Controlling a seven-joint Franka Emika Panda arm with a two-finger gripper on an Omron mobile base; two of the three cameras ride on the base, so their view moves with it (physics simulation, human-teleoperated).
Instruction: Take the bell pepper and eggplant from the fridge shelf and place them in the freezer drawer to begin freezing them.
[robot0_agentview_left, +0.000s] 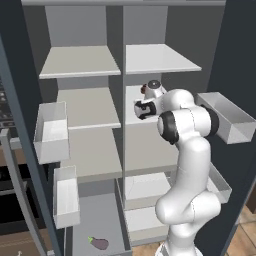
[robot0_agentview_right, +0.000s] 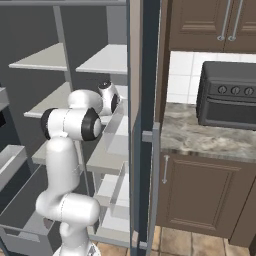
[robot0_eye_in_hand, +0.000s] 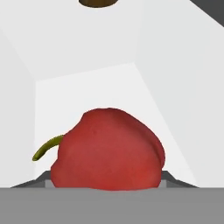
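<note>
item 1, bell pepper (robot0_eye_in_hand: 107, 148): red, lumpy, green stem curling out to one side. in the hand view it sits right up against the camera, low in frame, on the white fridge shelf (robot0_eye_in_hand: 87, 87). you've got the hand lined up dead on it, prob. so the jaws can take it across its widest part.

item 2, gripper (robot0_agentview_left: 143, 109): reached into the fridge's right-hand column, at the shelf level just under the top board. the pepper hides the fingertips in the hand view, and the base views are too small to read the jaws, so you can't tell if it's gripping yet or only flanking the pepper. treat as not confirmed.

item 3, eggplant (robot0_agentview_left: 99, 243): dark purple, green cap, lying in the freezer drawer (robot0_agentview_left: 95, 220) well below the shelf, near the drawer's front. judged done: half the task is in place.

item 4, freezer drawer: grey, pulled out, open top. left out so the pepper can be dropped in next to the eggplant w/o another pull.

item 5, brown round object (robot0_eye_in_hand: 98, 2): at the far edge of the hand view, beyond the pepper, well apart from it. not a task item; leave it.

item 6, door bins (robot0_agentview_left: 51, 131): translucent white, on the open door left of the shelf. keep the arm off them when you swing down to the drawer.
</note>
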